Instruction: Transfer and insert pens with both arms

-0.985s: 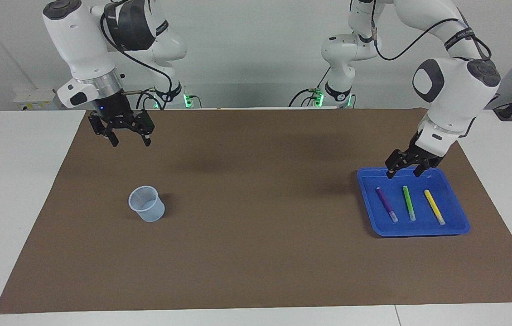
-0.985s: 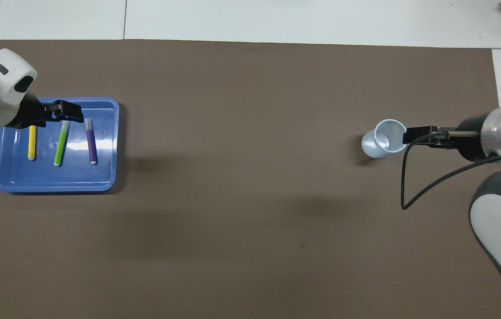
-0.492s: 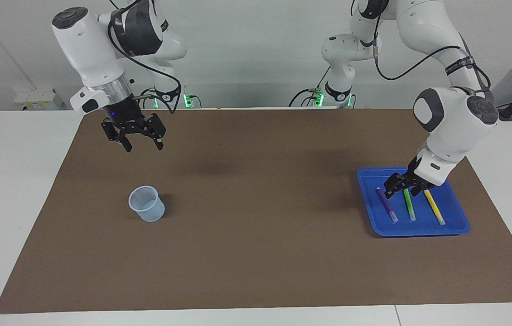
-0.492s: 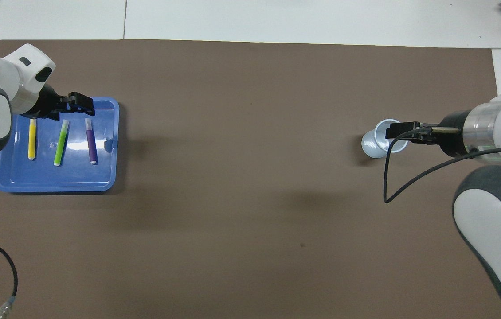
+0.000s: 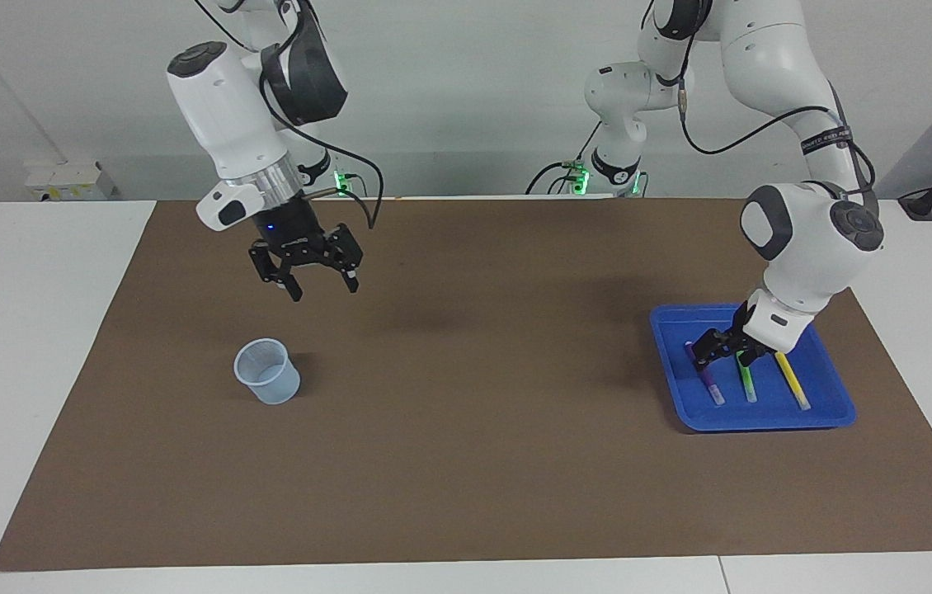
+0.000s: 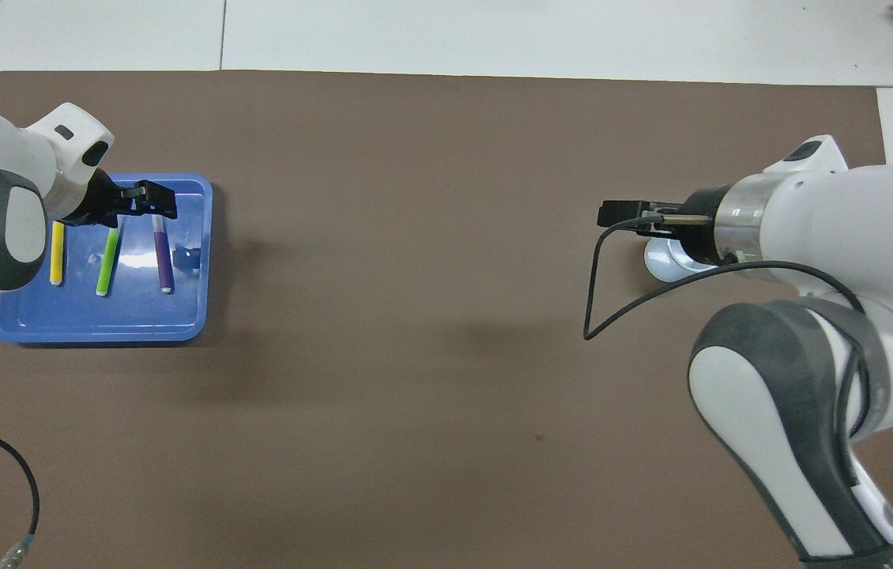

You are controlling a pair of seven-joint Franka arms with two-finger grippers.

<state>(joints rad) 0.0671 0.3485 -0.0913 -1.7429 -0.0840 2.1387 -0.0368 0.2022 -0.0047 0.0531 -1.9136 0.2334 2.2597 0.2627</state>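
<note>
Three pens lie side by side in a blue tray: purple, green and yellow. My left gripper is open and above the tray, over the purple and green pens' ends farther from the robots. I cannot tell whether it touches them. My right gripper hangs open and empty in the air, over the mat beside a translucent cup.
A brown mat covers the white table. The cup stands upright toward the right arm's end, half covered by the right wrist in the overhead view. A loose black cable hangs from the right wrist.
My left gripper has come down toward the pens in the tray. My right gripper has swung from its end of the mat toward the middle, passing over the cup.
</note>
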